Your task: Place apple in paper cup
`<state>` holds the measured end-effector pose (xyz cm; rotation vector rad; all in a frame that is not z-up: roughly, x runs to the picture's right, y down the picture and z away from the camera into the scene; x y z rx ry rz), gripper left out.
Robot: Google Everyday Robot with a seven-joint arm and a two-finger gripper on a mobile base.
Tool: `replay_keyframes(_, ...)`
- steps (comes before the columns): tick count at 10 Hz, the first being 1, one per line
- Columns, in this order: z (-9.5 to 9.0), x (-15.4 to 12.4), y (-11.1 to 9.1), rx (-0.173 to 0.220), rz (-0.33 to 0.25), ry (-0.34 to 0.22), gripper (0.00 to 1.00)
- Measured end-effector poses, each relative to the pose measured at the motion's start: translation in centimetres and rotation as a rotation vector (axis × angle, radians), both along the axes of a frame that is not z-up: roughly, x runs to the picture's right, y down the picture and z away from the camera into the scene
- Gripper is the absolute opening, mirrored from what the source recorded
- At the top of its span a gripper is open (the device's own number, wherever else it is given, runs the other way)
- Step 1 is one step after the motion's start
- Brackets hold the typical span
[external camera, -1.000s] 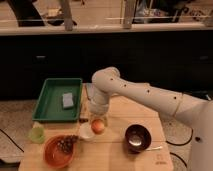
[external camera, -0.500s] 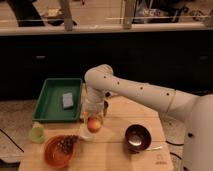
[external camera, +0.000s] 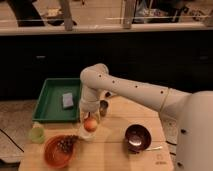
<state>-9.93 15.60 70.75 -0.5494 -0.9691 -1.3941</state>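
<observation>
Since the earlier frames, the arm [external camera: 135, 90] had shifted slightly leftward over the table [external camera: 117, 150], and the apple [external camera: 90, 124] had travelled with it toward the paper cup. The white arm reached in from the right edge of the view, its elbow raised above the green tray [external camera: 54, 100] and its forearm pointing down. The wooden table carried all the other items. The green tray lay at the table's back left, with a small grey block [external camera: 68, 100] resting inside it. An orange bowl [external camera: 59, 151] of dark bits stood at the front left. A dark bowl [external camera: 137, 137] stood at the front right, well apart from the orange bowl. A pale green cup [external camera: 36, 133] stood at the left edge, just beside the orange bowl. The paper cup [external camera: 86, 134] stood between the orange bowl and the dark bowl, directly under the apple. A small steel cup [external camera: 103, 107] stood behind it, just right of the wrist. The gripper [external camera: 89, 119] hung at the arm's lower end, directly over the paper cup. The apple hung above the mouth of the paper cup, immediately beneath the gripper. The jaws were nearly shut, with the apple hanging from them.
</observation>
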Motion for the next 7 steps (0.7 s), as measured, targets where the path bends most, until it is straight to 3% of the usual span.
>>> replay_keyframes(4,-0.11,-0.27,-0.01,-0.009,-0.008,-0.009,0.56)
replay_keyframes(5,-0.15,-0.35,0.01,-0.012,-0.013,-0.012,0.74)
replay_keyframes(6,-0.14,-0.29,0.06,-0.015,-0.016,-0.012,0.80)
replay_keyframes(7,-0.13,-0.27,0.08,-0.017,-0.017,-0.012,0.80)
